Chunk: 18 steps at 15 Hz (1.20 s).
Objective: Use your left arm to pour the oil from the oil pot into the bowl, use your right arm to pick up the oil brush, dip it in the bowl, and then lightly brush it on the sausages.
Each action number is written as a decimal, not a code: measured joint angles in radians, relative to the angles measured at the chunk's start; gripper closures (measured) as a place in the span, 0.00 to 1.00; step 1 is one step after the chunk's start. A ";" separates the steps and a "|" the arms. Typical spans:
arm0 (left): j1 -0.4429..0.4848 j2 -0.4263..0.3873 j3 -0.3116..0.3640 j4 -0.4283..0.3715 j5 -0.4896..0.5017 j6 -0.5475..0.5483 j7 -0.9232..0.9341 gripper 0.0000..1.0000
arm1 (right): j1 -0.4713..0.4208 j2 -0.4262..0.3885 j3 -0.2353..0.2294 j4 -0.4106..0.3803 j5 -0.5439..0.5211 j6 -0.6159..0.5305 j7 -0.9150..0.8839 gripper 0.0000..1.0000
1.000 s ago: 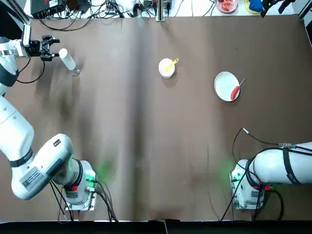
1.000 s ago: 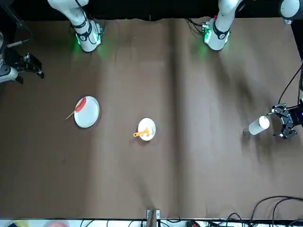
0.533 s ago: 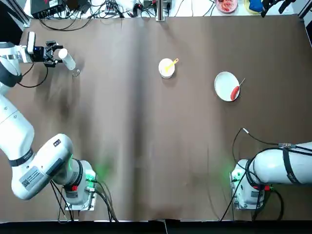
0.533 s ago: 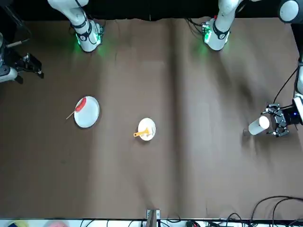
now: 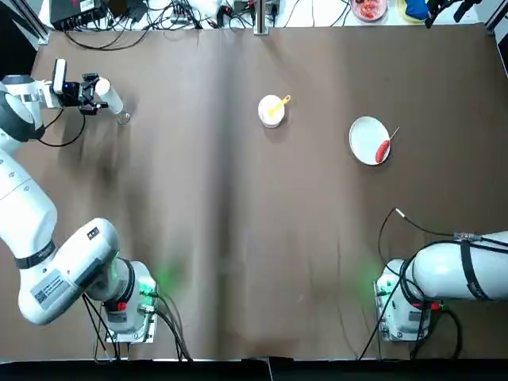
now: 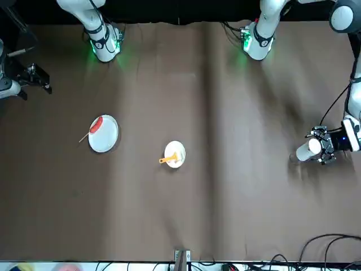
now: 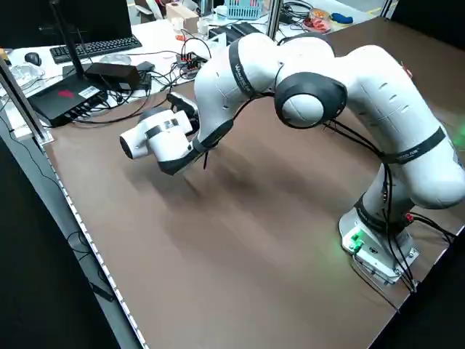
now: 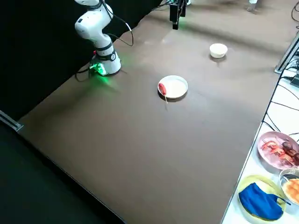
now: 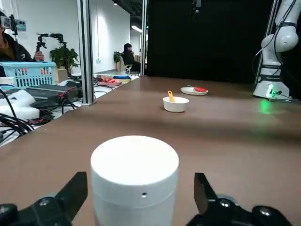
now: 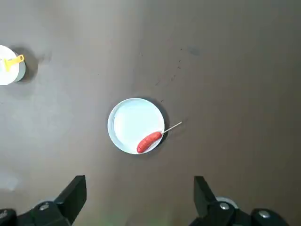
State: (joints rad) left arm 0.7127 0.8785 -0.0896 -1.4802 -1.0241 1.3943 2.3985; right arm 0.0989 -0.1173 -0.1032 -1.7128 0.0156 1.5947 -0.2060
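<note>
Straddling white oil pot (image 9: 134,183), claw (image 9: 141,195) open

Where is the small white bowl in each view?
Top: bowl, above centre.
Front: near centre.
Left side: not in it.
Right side: upper right.
Left wrist: above centre, slightly right.
Right wrist: left edge, upper half.
Landmark, in those same five: plate with red sausage.

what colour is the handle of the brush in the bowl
Yellow-orange; the right wrist view shows the handle best.

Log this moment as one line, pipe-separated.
left gripper: open, around oil pot | right gripper: open, idle above table | oil brush: in bowl | sausage: on plate
</note>
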 joint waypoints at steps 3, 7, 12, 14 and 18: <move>-0.012 0.016 0.000 0.000 0.000 0.013 0.000 0.00 | 0.000 0.000 0.000 0.001 0.000 0.002 0.000 0.00; -0.024 0.035 0.000 0.000 -0.002 0.078 0.000 0.00 | 0.000 0.000 -0.001 0.001 0.000 -0.001 0.000 0.00; -0.043 0.036 0.000 0.000 -0.038 0.157 0.000 0.00 | 0.000 0.000 -0.001 0.001 0.000 -0.002 0.000 0.00; -0.047 0.036 0.000 0.000 -0.040 0.163 0.000 0.01 | 0.000 0.000 -0.001 0.001 0.000 -0.001 0.000 0.00; -0.047 0.036 0.000 0.000 -0.040 0.170 0.000 0.19 | -0.001 0.000 -0.002 0.001 0.000 -0.002 0.000 0.00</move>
State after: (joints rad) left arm 0.6658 0.9146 -0.0897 -1.4801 -1.0645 1.5642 2.3983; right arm 0.0982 -0.1173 -0.1050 -1.7120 0.0156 1.5929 -0.2064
